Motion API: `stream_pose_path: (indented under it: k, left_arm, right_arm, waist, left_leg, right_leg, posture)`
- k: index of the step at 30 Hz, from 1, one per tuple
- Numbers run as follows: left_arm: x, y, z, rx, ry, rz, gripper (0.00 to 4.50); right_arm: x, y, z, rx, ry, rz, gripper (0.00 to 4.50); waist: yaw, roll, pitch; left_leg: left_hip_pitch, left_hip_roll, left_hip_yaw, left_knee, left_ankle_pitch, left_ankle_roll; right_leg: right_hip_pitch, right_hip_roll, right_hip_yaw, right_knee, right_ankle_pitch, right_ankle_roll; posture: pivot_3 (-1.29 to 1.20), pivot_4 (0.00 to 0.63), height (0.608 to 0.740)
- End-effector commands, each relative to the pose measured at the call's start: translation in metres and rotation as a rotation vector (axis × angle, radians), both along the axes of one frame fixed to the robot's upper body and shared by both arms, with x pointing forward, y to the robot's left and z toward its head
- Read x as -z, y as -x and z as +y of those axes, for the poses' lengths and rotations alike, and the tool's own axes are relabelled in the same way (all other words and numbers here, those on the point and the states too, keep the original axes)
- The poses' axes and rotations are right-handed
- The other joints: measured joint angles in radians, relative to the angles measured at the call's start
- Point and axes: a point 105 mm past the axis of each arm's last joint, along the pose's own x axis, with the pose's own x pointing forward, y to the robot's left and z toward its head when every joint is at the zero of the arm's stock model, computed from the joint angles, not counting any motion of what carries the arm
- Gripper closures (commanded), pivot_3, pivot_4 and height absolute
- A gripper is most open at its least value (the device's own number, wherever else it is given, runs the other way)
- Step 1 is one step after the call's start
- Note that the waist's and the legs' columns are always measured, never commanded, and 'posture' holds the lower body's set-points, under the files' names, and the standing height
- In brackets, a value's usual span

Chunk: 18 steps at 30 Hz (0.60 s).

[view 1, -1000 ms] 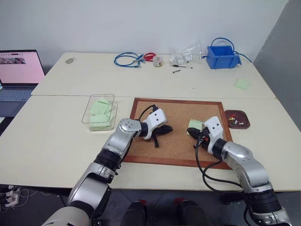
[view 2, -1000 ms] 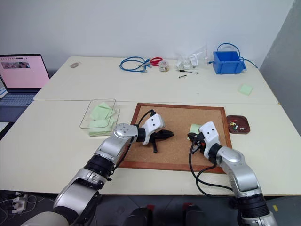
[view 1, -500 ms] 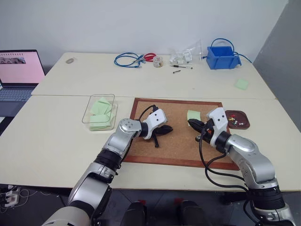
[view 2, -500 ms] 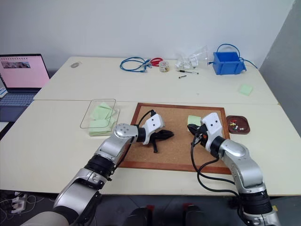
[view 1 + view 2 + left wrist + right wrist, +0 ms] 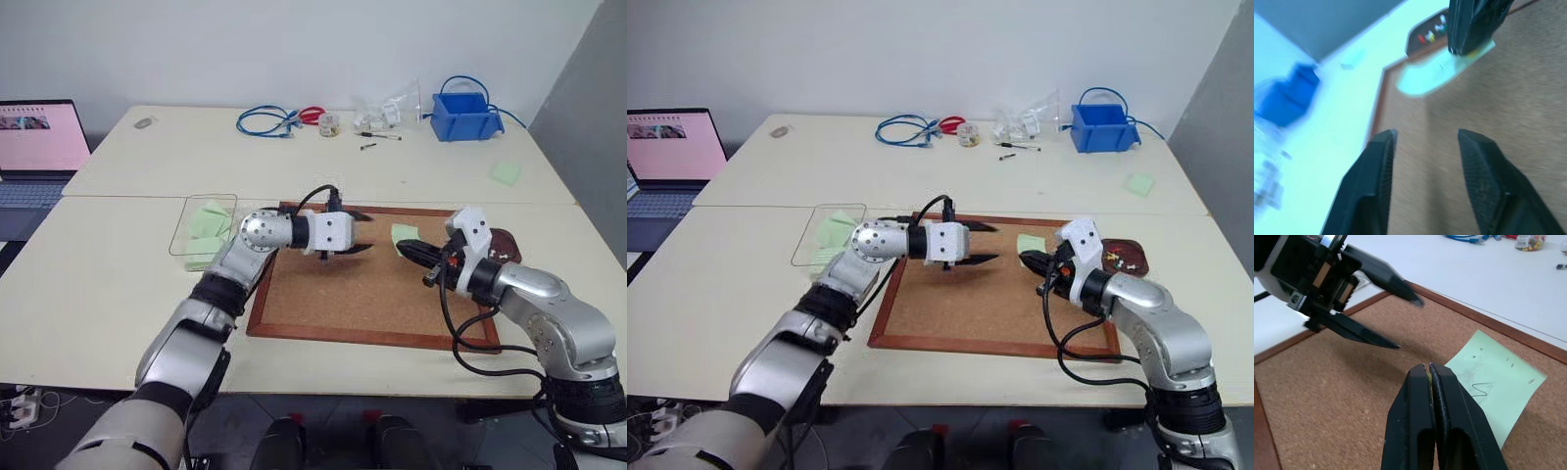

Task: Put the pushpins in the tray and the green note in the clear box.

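Hovering over the cork board (image 5: 372, 294), left fingers (image 5: 982, 260) stand apart; right fingers (image 5: 1422, 382) pressed together just beside green note (image 5: 1498, 382).

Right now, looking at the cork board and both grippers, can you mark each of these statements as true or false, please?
1. The green note lies on the cork board. True.
2. The right gripper is wide open. False: its fingers are pressed together, and whether anything sits between them cannot be told.
3. The left gripper is open and holds nothing. True.
4. The tray stands to the left of the cork board. False: it stands at the board's right side, with pushpins in it.
5. The clear box is empty. False: green notes already lie in it.
6. The left gripper touches the green note. False: bare cork lies between them.
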Motion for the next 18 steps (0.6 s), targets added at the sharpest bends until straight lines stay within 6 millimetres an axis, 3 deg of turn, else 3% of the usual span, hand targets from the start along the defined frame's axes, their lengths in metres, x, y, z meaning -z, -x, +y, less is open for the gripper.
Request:
stream_pose_path:
  k: [1, 6, 14, 18]
  left_arm:
    - [-0.015, 0.004, -0.01, 0.095, -0.01, -0.186, 1.31]
    - [-0.014, 0.004, -0.021, 0.127, -0.025, -0.23, 0.48]
    - [-0.008, 0.007, -0.026, 0.157, -0.035, -0.249, 0.48]
    - [-0.01, 0.007, -0.027, 0.161, -0.026, -0.256, 1.14]
  right_arm:
    - [-0.019, 0.004, 0.006, -0.049, -0.011, -0.053, 4.5]
    - [-0.025, 0.004, 0.011, -0.056, -0.026, -0.062, 4.5]
    - [-0.028, 0.007, 0.016, -0.062, -0.038, -0.064, 4.5]
    - [-0.028, 0.008, 0.017, -0.066, -0.041, -0.061, 4.5]
  waist:
    - [0.001, 0.0, 0.0]
    - [0.0, 0.0, 0.0]
    - [-0.002, 0.0, 0.0]
    - [-0.002, 0.0, 0.0]
  left_leg:
    - [0.0, 0.0, 0.0, 0.0, 0.0, 0.0]
    - [-0.001, 0.0, 0.0, 0.0, 0.0, 0.0]
    - [-0.001, 0.0, 0.0, 0.0, 0.0, 0.0]
    - [-0.001, 0.0, 0.0, 0.0, 0.0, 0.0]
  right_leg:
    - [0.0, 0.0, 0.0, 0.0, 0.0, 0.0]
    - [-0.001, 0.0, 0.0, 0.0, 0.0, 0.0]
    - [-0.001, 0.0, 0.0, 0.0, 0.0, 0.0]
    - [-0.001, 0.0, 0.0, 0.0, 0.0, 0.0]
  posture:
    - [0.0, 0.15, 0.74]
    - [0.0, 0.15, 0.74]
    - [0.0, 0.15, 0.74]
    - [0.0, 0.15, 0.74]
